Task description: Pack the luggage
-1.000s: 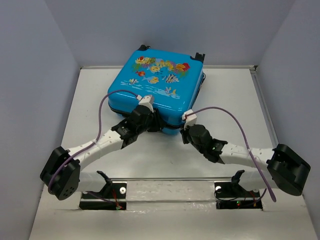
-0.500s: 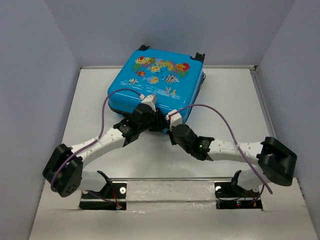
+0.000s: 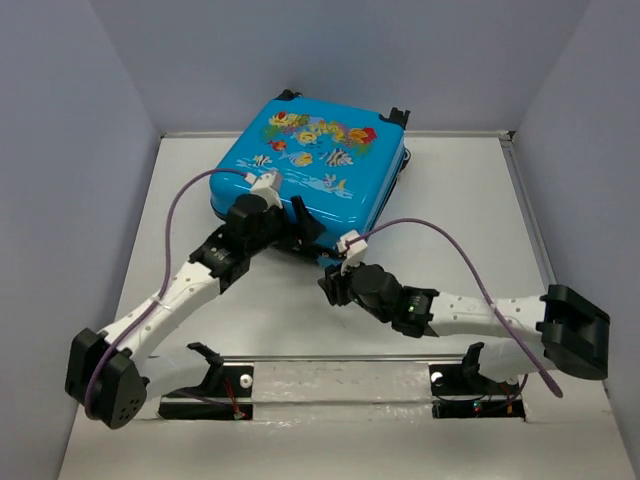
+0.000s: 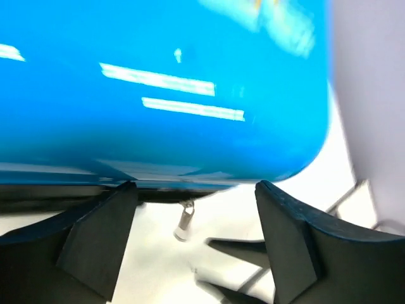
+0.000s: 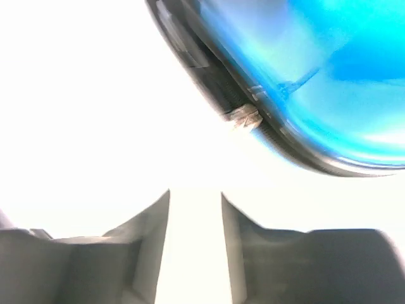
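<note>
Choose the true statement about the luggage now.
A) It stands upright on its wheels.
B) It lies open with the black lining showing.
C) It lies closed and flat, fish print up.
C: the luggage lies flat on the table, its shells together and the fish print facing up.

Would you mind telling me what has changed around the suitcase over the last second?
The left gripper opened wide at the near edge of the luggage; a zipper pull hangs free between its jaws. The right gripper slid left along that edge, then drew back toward the near side and parted slightly, holding nothing. The luggage stays closed, in much the same place on the table.
</note>
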Controlling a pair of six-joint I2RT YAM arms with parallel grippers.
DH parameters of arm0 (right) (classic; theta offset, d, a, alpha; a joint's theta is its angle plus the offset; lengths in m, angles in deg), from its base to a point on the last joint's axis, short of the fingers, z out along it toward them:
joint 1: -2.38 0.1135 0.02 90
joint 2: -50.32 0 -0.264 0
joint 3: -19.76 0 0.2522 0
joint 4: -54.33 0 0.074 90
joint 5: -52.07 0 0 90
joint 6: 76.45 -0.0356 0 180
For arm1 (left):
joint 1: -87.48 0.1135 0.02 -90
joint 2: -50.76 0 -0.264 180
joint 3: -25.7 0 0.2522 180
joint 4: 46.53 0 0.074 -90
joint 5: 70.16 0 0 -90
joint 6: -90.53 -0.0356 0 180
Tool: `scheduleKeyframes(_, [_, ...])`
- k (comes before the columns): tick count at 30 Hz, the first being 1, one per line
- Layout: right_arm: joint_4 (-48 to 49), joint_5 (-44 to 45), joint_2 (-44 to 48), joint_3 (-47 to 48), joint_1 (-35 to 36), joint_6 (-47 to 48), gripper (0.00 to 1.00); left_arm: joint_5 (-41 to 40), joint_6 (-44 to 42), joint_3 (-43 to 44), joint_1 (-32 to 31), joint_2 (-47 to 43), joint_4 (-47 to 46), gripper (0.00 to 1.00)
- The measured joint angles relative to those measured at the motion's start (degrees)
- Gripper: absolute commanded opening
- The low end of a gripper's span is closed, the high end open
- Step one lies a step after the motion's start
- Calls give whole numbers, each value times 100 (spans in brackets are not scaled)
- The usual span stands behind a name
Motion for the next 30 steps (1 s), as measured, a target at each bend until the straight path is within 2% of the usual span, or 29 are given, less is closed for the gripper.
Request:
scheduleKeyframes(3, [-234,-79,697,-247,205,-170,75,-122,-37,387,431,-555,317,99])
scheduleKeyframes(4, [-426,-59,931,-249,203,-236,66,-195,-90,643,599,-656,334,99])
scheduleKeyframes(5, [-511,-37,1093,-249,177,-286,62,-238,-133,1003,798,-682,352,99])
scheduleKeyframes(6, [-645,-2,1292,-249,107,-299,55,-273,-184,1355,973,-651,391,99])
scheduleKeyframes(7, [-785,35,1530,-249,-42,-354,31,-262,-227,1707,1209,-579,400,99])
scheduleKeyframes(8, [-811,48,1585,-249,-81,-363,19,-243,-295,2122,1460,-466,382,99])
scheduleKeyframes(9, [-922,52,1746,-249,-328,-374,9,-229,-328,2343,1617,-382,350,99])
scheduleKeyframes(10, [-997,-24,1818,-245,-531,-431,7,-103,-367,2643,1939,-205,402,99])
scheduleKeyframes(15, [-1283,-662,2100,-240,-2304,-636,7,393,-444,3333,3246,745,450,99])
scheduleKeyframes(20, [-1364,-1462,1766,31,-3871,-876,24,748,-267,3386,4321,2192,553,99])
scheduleKeyframes(22, [-1314,-1749,1290,260,-4266,-920,30,914,-109,3388,4581,2796,570,98])
scheduleKeyframes(24, [-1283,-1976,750,468,-4551,-960,31,1073,-13,3484,4725,3340,673,98])
scheduleKeyframes(28, [-1270,-2297,-28,710,-4653,-1001,32,1268,85,3932,4789,4409,697,95])
scheduleKeyframes(30, [-1268,-2391,-297,848,-4680,-1019,32,1327,138,3939,4758,4660,678,92])
